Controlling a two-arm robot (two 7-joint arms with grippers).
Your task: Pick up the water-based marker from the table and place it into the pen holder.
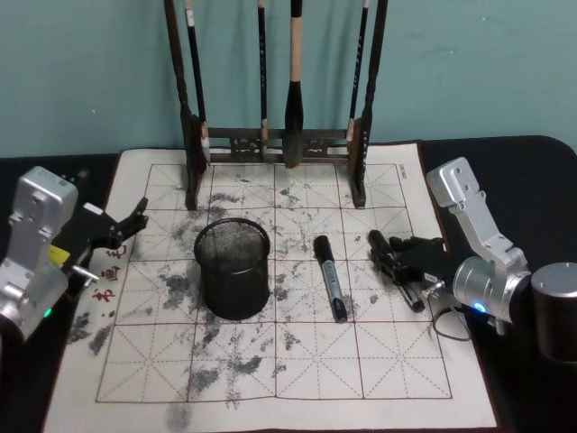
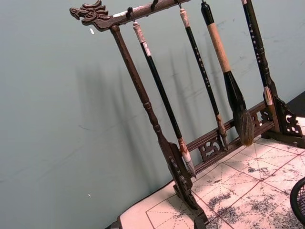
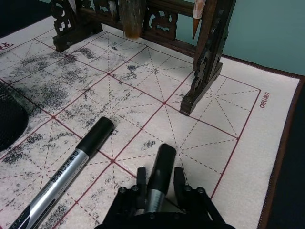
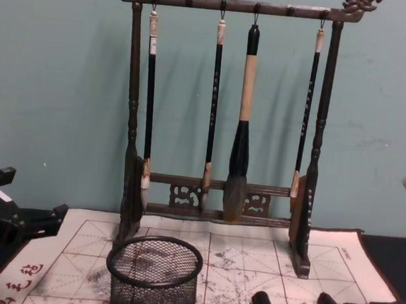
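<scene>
Right hand (image 1: pixel 392 255) clenched on a marker (image 3: pixel 163 160), low over the inked practice mat (image 1: pixel 306 361).

The hand grasps the marker by its grey barrel, the black cap pointing out ahead of it toward the wooden brush rack (image 4: pixel 131 117). A second marker (image 1: pixel 331 278) lies flat on the mat just beside the hand on its inner side; its silver barrel carries a printed label too small to read. The pen holder (image 1: pixel 234 289) stands upright beyond that marker, farther from the hand. Small red lettering (image 3: pixel 265 98) on the mat's border past the hand seems to read "deli". The left hand (image 1: pixel 122 230) hangs at the mat's left edge over the black tabletop (image 1: pixel 532 153), next to red Chinese characters (image 1: pixel 108 271); I cannot tell its grip.
</scene>
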